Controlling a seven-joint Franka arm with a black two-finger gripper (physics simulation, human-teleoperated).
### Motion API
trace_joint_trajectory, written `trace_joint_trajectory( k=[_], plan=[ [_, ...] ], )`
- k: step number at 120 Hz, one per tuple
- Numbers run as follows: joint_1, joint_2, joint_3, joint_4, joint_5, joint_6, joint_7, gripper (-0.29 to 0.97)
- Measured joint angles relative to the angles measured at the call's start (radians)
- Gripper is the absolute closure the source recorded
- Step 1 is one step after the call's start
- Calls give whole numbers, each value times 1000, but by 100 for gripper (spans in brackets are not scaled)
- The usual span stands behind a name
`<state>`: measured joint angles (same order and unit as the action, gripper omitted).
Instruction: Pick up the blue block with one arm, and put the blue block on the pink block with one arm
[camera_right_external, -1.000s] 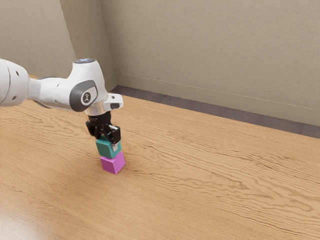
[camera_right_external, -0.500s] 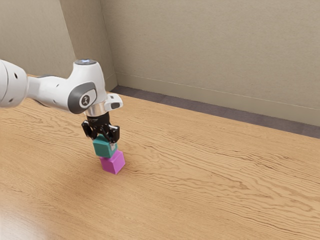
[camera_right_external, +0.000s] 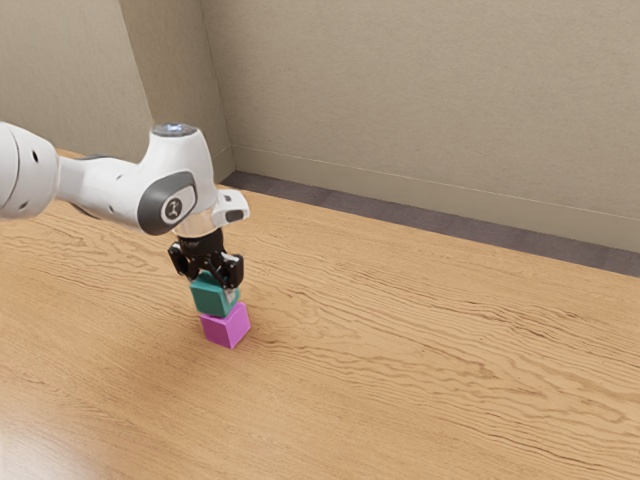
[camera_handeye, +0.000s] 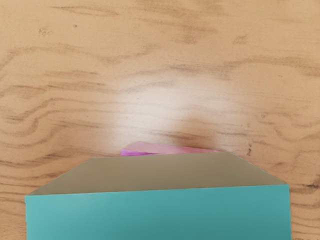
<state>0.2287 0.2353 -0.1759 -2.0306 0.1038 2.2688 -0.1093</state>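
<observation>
Exterior view: arm enters from 9 o'clock, gripper (camera_right_external: 212, 281) pointing down at blue block (camera_right_external: 212, 297), which sits on pink block (camera_right_external: 226, 326); grip cannot be told. Wrist view adds bench (camera_handeye: 160, 75) grain.

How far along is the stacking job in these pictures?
Done: the blue block is picked up and sits directly over the pink block, apparently touching it. In hand: the gripper grips the blue block. Left: release it and lift away, leaving the stack on the table.
</observation>
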Motion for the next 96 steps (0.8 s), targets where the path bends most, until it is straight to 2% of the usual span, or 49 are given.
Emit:
trace_joint_trajectory(
  k=[96],
  plan=[
    [-2, -3, -9, -16, -11, 32, 80, 30]
  ],
)
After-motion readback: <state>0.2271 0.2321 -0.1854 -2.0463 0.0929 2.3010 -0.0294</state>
